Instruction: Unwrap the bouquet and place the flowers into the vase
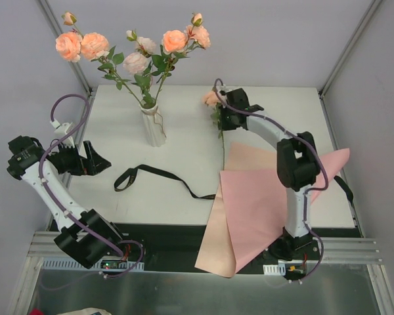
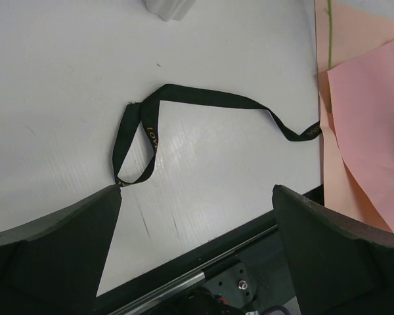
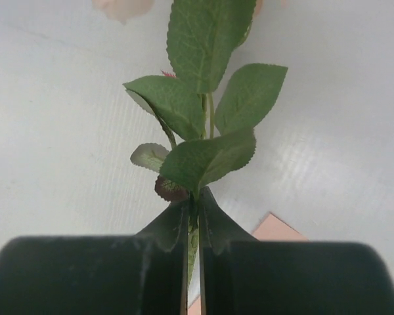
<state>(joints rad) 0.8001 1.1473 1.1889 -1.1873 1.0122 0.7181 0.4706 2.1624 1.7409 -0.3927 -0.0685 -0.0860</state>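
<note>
Our right gripper is pinched shut on the stem of a rose, just below its leaves. The rose is held above the table, right of the vase holding the other flowers. We judge it light and springy, best held mid-stem. Our left gripper gapes wide, empty.

Black ribbon lying untied and flat on white table, near centre. Loop at left end, right end touching paper. Gold lettering on loop, partly readable. Two paper sheets overlapping at right: pink sheet on top, peach sheet beneath, both overhanging near table edge. Aluminium rail along near edge.
</note>
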